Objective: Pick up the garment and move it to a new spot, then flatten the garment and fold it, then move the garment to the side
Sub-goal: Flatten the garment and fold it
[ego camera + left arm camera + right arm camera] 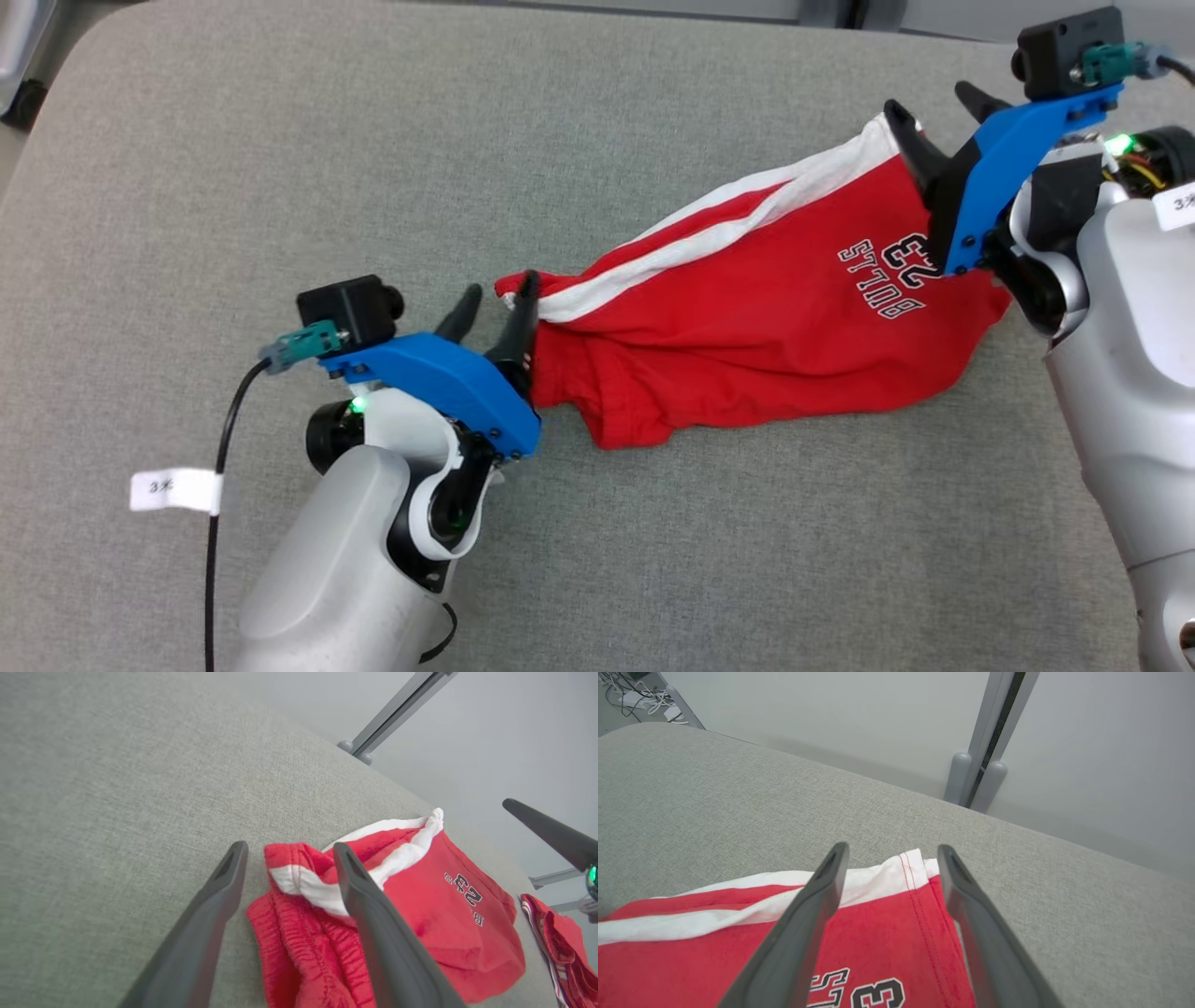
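Red garment [747,327] lies bunched and unflattened on the grey worktop [280,140], left tool [501,287] and right tool [931,98] both spread open at its ends; folding now would likely trap creases.

The right gripper [892,850] is seen with its two dark fingers [803,933] spread apart, and nothing is clasped between them. The garment [887,924], red with white stripes and a printed number, is laid on the grey padded surface [738,798], and its white-edged corner is seen between the fingers. A grey post [994,728] is set against the pale wall [831,718] behind. Cables [640,695] are seen at the upper left.
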